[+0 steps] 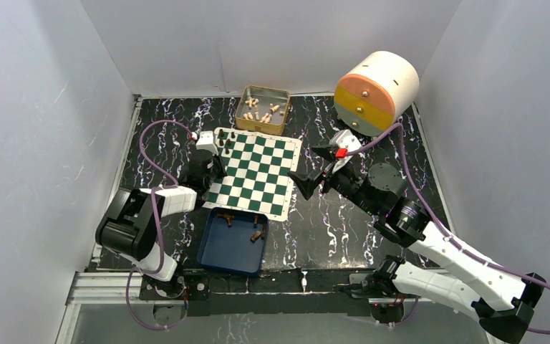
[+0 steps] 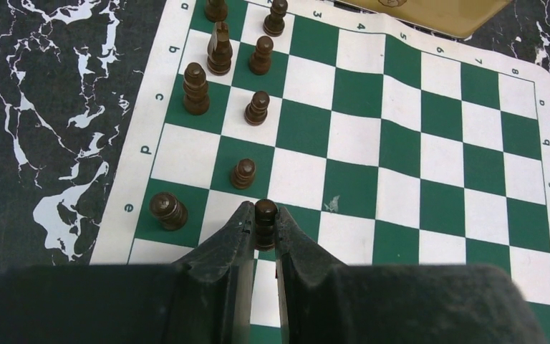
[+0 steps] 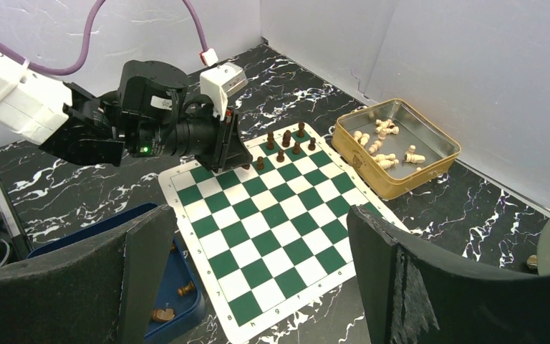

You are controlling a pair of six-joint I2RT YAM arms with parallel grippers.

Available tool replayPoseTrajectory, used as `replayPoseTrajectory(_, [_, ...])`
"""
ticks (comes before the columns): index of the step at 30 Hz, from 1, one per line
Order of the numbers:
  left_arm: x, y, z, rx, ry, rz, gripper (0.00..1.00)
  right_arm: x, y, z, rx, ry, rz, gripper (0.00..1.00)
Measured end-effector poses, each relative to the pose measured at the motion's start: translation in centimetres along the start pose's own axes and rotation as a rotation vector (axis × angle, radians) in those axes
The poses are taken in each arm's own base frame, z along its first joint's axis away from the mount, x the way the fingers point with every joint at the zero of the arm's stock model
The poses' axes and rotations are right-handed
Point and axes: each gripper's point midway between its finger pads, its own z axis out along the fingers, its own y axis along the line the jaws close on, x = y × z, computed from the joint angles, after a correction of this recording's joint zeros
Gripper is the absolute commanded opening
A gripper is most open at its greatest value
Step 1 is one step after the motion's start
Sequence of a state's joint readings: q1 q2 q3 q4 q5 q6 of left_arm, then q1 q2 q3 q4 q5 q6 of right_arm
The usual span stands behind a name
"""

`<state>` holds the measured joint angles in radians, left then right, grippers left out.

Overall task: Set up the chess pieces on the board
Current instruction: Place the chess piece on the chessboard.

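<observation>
Left gripper, lower centre of its wrist view, clenches a small dark pawn by its head, upright over the board. Likely light, rigid, smooth wood, easily toppled; best gripped at the narrow neck.

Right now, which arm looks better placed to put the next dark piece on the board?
Left. The left hand is shut on a dark piece over the board, next to the standing pieces. The right hand is open and empty, beside the board's edge.
</observation>
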<state>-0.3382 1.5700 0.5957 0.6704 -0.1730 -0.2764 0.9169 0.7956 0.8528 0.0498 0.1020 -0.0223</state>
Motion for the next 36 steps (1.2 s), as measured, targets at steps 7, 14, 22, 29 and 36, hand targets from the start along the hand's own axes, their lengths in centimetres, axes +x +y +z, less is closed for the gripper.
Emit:
replayPoseTrajectory(7, [0.3,0.3,0.5,-0.011,-0.018,0.003,0.0,0.1,0.0,0.1,0.0,0.004,0.0,0.99])
replayPoseTrajectory(14, [1.8,0.9,0.9,-0.029,-0.002,0.005,0.0,0.1,0.1,0.1,-0.004,0.004,0.0,0.99])
replayPoseTrajectory(22, [1.7,1.0,1.0,-0.032,-0.023,0.004,0.0,0.1,0.1,0.1,-0.005,0.004,0.0,0.99])
replayPoseTrajectory(29, [1.3,1.4,1.0,-0.049,-0.041,0.018,0.0,0.2,0.1,0.1,-0.006,0.005,0.0,0.99])
replayPoseTrajectory(36, [1.8,1.6,1.3,-0.056,-0.032,0.022,0.0,0.2,0.1,0.1,-0.008,0.005,0.0,0.99])
